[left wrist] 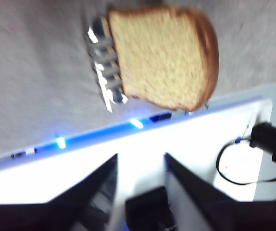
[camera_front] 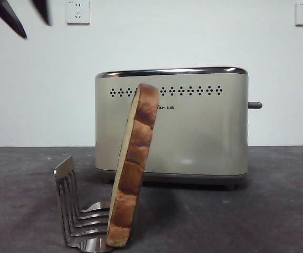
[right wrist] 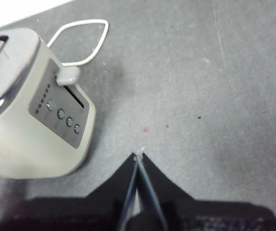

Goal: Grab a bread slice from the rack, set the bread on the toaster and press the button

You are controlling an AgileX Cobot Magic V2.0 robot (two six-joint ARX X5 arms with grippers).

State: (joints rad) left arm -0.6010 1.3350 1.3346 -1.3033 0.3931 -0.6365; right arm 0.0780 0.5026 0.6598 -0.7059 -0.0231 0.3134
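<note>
**Bread leaning hard in the rack, nothing gripped yet**

Bread first, since it's sitting closest to the front camera: the slice of bread point(camera_front: 133, 168) is standing on edge in the steel toast rack point(camera_front: 75, 211), tilting toward the cream toaster point(camera_front: 172, 126) behind it, domed top leaning over. Only its lower end is resting in the wire dividers, so I'm thinking it's pretty tippy.

Left gripper point(left wrist: 140, 161) is hanging above with its jaws spread and empty, looking down at the slice's speckled face point(left wrist: 164, 55) in a blurry wrist view. If it's coming down off-centre, one jaw is probably knocking the slice flat or dragging the light rack along with it.

Right gripper point(right wrist: 138, 156) is waiting with jaws pressed together, near the toaster's narrow side where the grey lever knob point(right wrist: 68, 75) is sticking out. Its white cable point(right wrist: 82, 41) is looping on the grey table point(right wrist: 215, 86) beside it, which could be snagging an arm reaching in.
</note>
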